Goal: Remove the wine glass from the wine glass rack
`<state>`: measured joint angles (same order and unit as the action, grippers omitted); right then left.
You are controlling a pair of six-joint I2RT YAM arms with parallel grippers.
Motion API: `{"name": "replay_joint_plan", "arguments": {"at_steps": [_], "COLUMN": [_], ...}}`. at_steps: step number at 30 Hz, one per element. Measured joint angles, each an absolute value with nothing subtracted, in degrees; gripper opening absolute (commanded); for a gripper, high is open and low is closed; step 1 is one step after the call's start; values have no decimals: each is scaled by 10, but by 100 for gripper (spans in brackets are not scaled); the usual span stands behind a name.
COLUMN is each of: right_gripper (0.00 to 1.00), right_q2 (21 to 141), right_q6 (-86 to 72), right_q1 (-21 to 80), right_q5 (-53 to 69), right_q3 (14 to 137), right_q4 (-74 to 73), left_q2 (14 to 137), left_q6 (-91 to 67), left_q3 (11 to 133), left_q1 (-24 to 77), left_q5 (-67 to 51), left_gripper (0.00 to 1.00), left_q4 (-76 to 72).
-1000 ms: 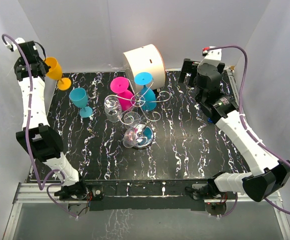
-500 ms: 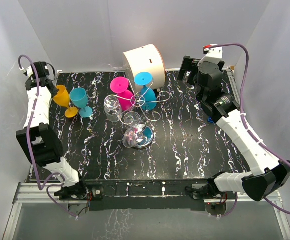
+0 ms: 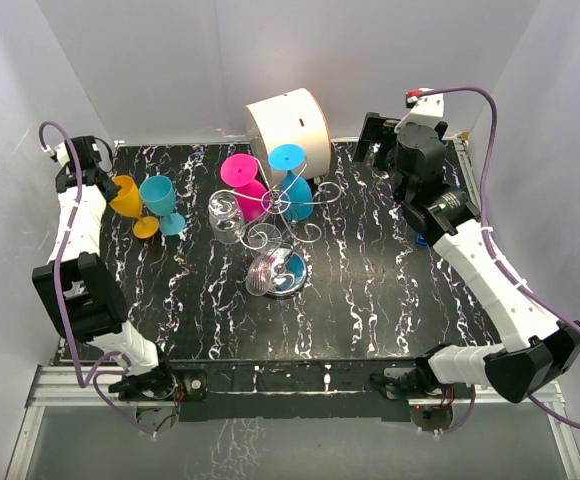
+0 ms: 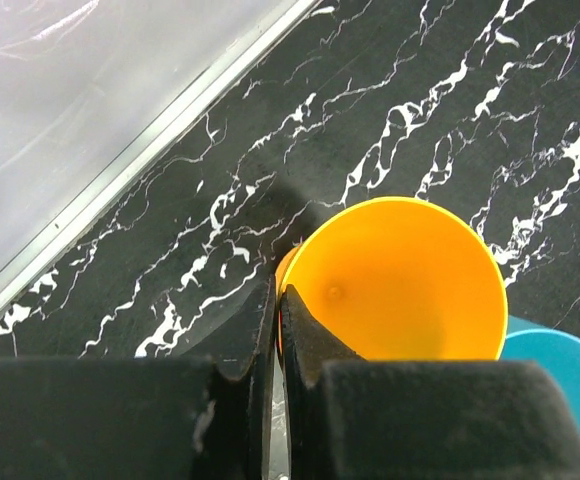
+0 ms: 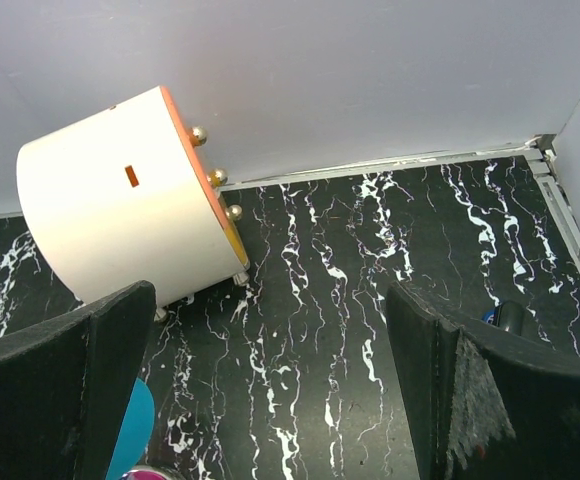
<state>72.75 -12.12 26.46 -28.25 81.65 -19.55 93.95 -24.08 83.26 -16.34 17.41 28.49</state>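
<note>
The silver wire wine glass rack (image 3: 288, 215) stands mid-table on its round chrome base (image 3: 278, 272). A pink glass (image 3: 240, 172), a blue glass (image 3: 288, 160) and a clear glass (image 3: 226, 218) hang on it. My left gripper (image 3: 105, 184) is shut on the rim of an orange wine glass (image 3: 126, 196), tilted, its foot low by the table at far left. In the left wrist view the fingers (image 4: 255, 330) pinch the orange glass's (image 4: 400, 280) rim. My right gripper (image 3: 382, 150) is open and empty at back right; it also shows in the right wrist view (image 5: 270, 400).
A teal glass (image 3: 158, 196) stands right beside the orange one, its rim in the left wrist view (image 4: 560, 375). A white cylindrical drum (image 3: 288, 125) lies behind the rack, also in the right wrist view (image 5: 120, 200). White walls close three sides. A small blue object (image 3: 422, 238) lies by the right arm.
My left arm has brought the orange glass down from high at the back-left corner to beside the teal glass. The right gripper has shifted slightly.
</note>
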Motion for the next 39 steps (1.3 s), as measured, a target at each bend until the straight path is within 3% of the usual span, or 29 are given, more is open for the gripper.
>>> {"name": "replay_joint_plan", "arguments": {"at_steps": [13, 20, 23, 27, 39], "right_gripper": [98, 98, 98, 98, 98], "right_q2": [727, 727, 727, 726, 693], "right_q6": [-121, -121, -121, -121, -143], "right_q1": [265, 265, 265, 265, 265], "right_q5": [-279, -270, -268, -265, -227], "right_q3": [815, 815, 815, 815, 815], "right_q4": [-195, -195, -196, -196, -224], "left_q2": [939, 940, 940, 940, 880], "left_q6": [-232, -229, -229, -226, -211], "left_q3": [807, 785, 785, 785, 822], "left_q1": [-163, -163, -163, -163, -163], "left_q5": [185, 191, 190, 193, 216], "left_gripper": [0, 7, 18, 43, 80], "left_q4": [218, 214, 211, 212, 289]}}
